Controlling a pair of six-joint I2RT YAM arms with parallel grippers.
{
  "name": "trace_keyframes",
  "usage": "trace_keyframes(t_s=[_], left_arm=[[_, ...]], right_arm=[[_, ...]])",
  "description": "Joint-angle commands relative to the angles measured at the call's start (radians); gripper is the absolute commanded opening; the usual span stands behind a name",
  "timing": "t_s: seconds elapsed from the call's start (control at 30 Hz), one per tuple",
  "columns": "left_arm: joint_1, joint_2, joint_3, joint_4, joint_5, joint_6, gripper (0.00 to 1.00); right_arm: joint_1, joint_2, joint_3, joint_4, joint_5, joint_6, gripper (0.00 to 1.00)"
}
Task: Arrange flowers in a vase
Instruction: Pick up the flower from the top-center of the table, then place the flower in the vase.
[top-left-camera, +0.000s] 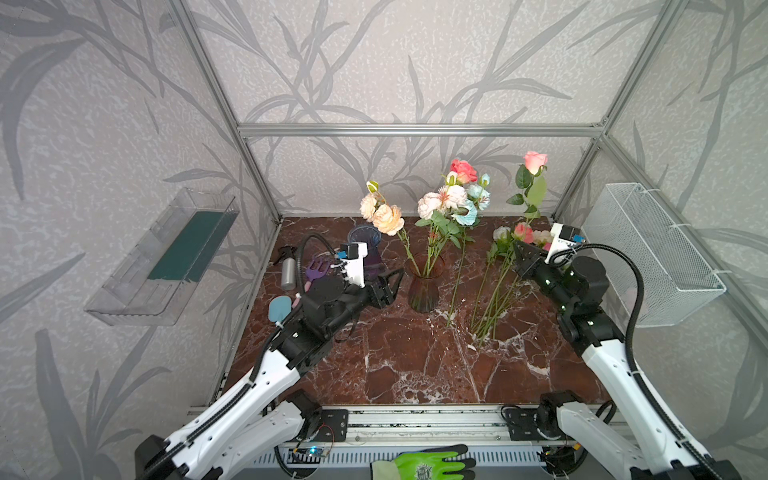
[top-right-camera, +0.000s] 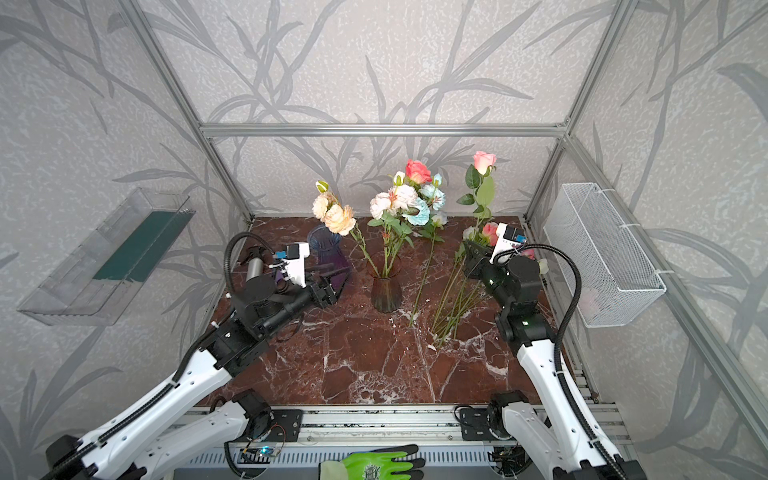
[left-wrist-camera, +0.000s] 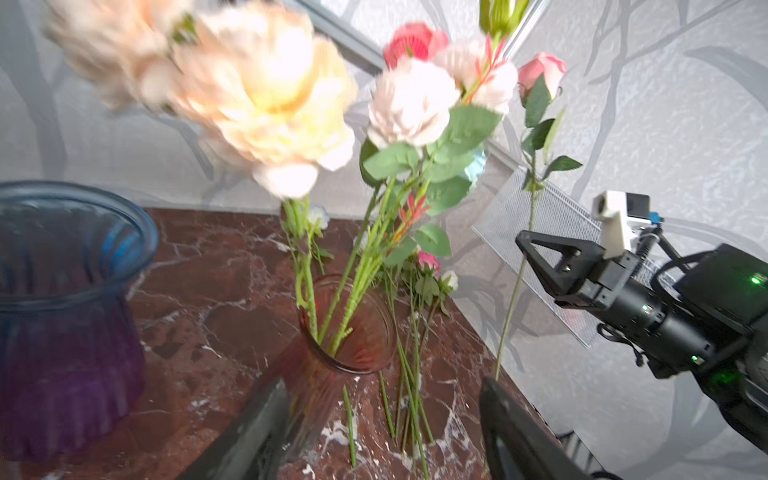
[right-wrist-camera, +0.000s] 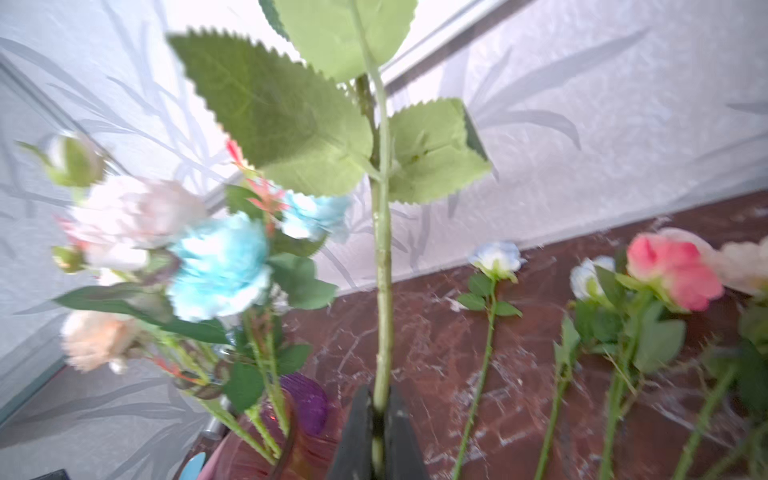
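My right gripper pinches the pink rose high on its bare stem, upright, at 3 o'clock from the vase. I judge it light, springy and top-heavy, so I'd hold stem, never leaves. The left gripper stands parted at 9 o'clock, gripping nothing.

Brown marble counter. Red vase upright mid-counter, holding peach peonies plus mixed bunch of white, coral and pale blue heads. Blue-purple vase toward back-left corner. Left end effector raised, near red vase on its left-edge side. Right end effector clamped on stem of pink rose, rose upright. Loose flowers lying toward right edge, stem ends pointing to front edge. Green glove beyond front edge.
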Motion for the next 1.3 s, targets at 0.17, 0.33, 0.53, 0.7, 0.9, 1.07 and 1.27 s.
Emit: trace_keyframes(t_s=[0.17, 0.33, 0.53, 0.7, 0.9, 1.07, 1.27], left_arm=[[0.048, -0.121, -0.036, -0.052, -0.346, 0.028, 0.74], [0.096, -0.184, -0.070, -0.038, -0.447, 0.000, 0.73], [0.124, -0.194, -0.088, -0.016, -0.434, -0.024, 0.73], [0.134, -0.162, -0.089, 0.012, -0.342, -0.038, 0.73], [0.146, -0.135, -0.094, 0.052, -0.242, -0.059, 0.74], [0.152, -0.126, -0.092, 0.057, -0.216, -0.071, 0.73], [0.157, -0.112, -0.094, 0.068, -0.188, -0.082, 0.73]], right_arm=[[0.212, 0.024, 0.203, 0.063, 0.091, -0.176, 0.01], [0.344, 0.117, 0.327, 0.069, 0.099, -0.264, 0.01], [0.448, 0.244, 0.438, 0.095, 0.085, -0.324, 0.02], [0.473, 0.332, 0.509, 0.132, 0.071, -0.334, 0.01], [0.488, 0.429, 0.586, 0.164, 0.057, -0.359, 0.02], [0.488, 0.494, 0.625, 0.189, 0.055, -0.389, 0.01], [0.487, 0.584, 0.694, 0.216, 0.098, -0.466, 0.01]])
